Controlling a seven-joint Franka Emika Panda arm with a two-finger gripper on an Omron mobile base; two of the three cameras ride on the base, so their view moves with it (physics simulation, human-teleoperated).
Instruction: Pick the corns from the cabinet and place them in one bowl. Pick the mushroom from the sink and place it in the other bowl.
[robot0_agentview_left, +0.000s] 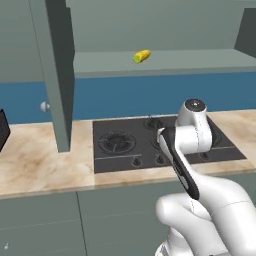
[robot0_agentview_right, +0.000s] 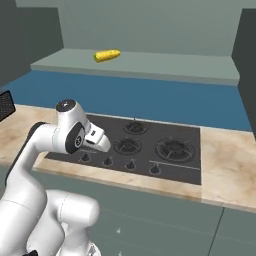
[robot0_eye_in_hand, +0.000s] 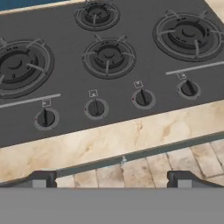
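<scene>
Arm's white links sit right over the cooktop (robot0_agentview_left: 125, 145) in the left base view, hiding its right burners. Cabinet (robot0_agentview_left: 55, 75) door runs off the top edge. A dark object (robot0_agentview_right: 5, 107) at the far left of the counter is cut by the frame, can't say what it is. Hand view: fingertips (robot0_eye_in_hand: 41, 178) just poke above the bottom, the far-left burner (robot0_eye_in_hand: 17, 65) clipped.

1. A black stove top (robot0_eye_in_hand: 131, 65) lies flat below me, set into a marbled beige counter (robot0_eye_in_hand: 87, 146).
2. I count four round burners and a row of four knobs (robot0_eye_in_hand: 143, 99) along its near edge.
3. A blue wall (robot0_agentview_right: 150, 102) runs behind the counter.
</scene>
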